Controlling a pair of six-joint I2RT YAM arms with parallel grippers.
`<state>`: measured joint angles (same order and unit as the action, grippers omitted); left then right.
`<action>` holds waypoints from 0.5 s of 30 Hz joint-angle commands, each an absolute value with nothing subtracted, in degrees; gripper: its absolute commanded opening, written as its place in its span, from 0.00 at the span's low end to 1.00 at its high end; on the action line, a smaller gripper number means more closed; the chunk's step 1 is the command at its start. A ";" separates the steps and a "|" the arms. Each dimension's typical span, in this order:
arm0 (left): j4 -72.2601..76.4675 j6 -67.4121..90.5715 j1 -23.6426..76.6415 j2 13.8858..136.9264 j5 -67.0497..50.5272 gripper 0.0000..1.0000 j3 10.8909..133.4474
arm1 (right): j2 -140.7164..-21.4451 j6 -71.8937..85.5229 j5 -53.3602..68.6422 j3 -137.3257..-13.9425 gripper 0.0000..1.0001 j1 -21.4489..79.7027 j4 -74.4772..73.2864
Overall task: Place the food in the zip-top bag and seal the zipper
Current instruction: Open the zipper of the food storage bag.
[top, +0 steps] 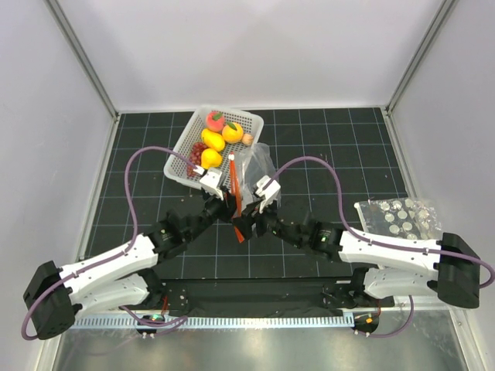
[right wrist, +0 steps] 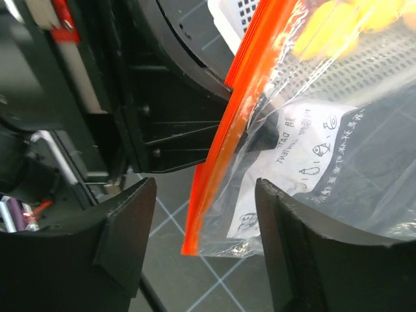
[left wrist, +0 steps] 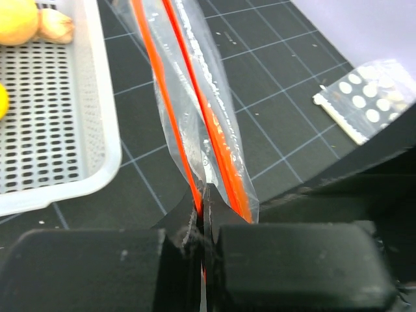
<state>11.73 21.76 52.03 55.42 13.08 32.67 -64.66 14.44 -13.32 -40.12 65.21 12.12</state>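
The food lies in a white perforated basket (top: 251, 124): a pink-red peach (top: 215, 120), a yellow pear (top: 213, 141), an orange piece (top: 232, 131), dark red grapes (top: 192, 159) and a tiny peach-coloured ball (top: 247, 139). Beside the basket, the clear zip-top bag (top: 259, 162) hangs on edge, its red-orange zipper (top: 235, 197) running toward the arms. My left gripper (left wrist: 205, 203) is shut on one lip of the zipper (left wrist: 170, 110). My right gripper (right wrist: 205, 188) stands open, with the bag's lower corner (right wrist: 214, 240) and zipper (right wrist: 227, 149) between its fingers, apart from both. The bag's white label (right wrist: 305, 162) faces it.
The basket's rim (left wrist: 104, 130) lies just left of the bag. A clear sheet with white dots (top: 398, 218) rests on the black grid mat at the right, over the right arm. White walls enclose the mat on three sides.
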 commanded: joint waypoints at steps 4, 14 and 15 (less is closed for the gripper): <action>12.66 24.52 51.86 53.88 8.62 0.00 34.98 | -67.67 10.81 -21.88 -44.12 0.72 67.50 13.36; 11.43 24.96 51.86 53.17 10.19 0.00 35.15 | -66.80 11.69 -34.79 -44.12 0.52 67.85 11.52; 11.08 24.96 51.86 53.70 10.46 0.01 35.33 | -67.06 11.86 -36.20 -44.30 0.52 67.85 10.82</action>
<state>11.40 24.23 51.99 54.24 10.02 32.67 -68.14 11.94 -28.75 -41.45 67.55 10.79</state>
